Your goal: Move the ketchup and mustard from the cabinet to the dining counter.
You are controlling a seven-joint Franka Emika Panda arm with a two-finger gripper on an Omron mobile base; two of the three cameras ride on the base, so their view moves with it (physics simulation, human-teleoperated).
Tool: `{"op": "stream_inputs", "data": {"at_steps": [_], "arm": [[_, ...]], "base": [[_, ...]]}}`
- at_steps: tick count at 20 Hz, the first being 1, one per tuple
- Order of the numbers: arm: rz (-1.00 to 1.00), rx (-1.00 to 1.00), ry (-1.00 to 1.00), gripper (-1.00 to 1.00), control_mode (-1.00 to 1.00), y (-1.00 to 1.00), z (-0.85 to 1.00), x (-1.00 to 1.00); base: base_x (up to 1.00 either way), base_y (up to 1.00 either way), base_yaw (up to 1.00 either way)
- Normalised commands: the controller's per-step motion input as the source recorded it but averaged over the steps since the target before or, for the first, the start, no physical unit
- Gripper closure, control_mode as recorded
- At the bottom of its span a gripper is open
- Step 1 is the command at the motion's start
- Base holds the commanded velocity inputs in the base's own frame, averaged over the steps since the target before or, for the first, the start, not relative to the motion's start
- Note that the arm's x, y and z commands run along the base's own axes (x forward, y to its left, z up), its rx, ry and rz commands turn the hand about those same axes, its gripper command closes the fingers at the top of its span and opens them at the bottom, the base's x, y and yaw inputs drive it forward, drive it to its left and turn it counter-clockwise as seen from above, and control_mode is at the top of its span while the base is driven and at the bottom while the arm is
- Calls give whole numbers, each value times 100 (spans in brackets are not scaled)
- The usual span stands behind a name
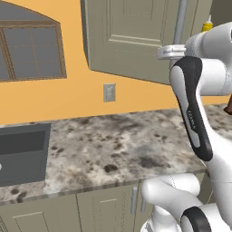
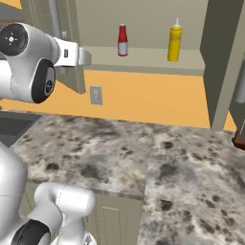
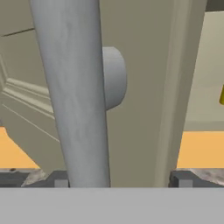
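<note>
gripper point(image 3: 120, 180) astride cabinet handle point(image 3: 74, 96), fingers apart

A grey metal bar handle point(image 3: 74, 96) runs top to bottom, slightly tilted, close before the camera, fixed by a round grey standoff point(image 3: 114, 78) to the olive-grey raised-panel door of the cabinet point(image 3: 144, 87). The gripper point(image 3: 122, 180) stands spread, its two dark fingertips point(image 3: 59, 179) rising apart at the bottom, the bar between them nearer the left one. Orange wall point(image 3: 199, 148) shows below the door's edge, and a sliver of yellow point(image 3: 222, 95) at the far right.
</note>
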Motion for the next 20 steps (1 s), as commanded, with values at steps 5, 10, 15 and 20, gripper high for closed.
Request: {"op": "stream_inputs", "data": {"at_steps": [5, 10, 15, 20], "arm": [[3, 0, -3, -100, -100, -4, 0, -49], [13, 0, -11, -100, -100, -43, 18, -96], [7, -1, -13, -100, -100, -92, 27, -84], [5, -12, -8, -100, -100, -86, 8, -40]], "base": [[0, 0, 0], [0, 0, 0], [0, 0, 0], [0, 0, 0]]}}
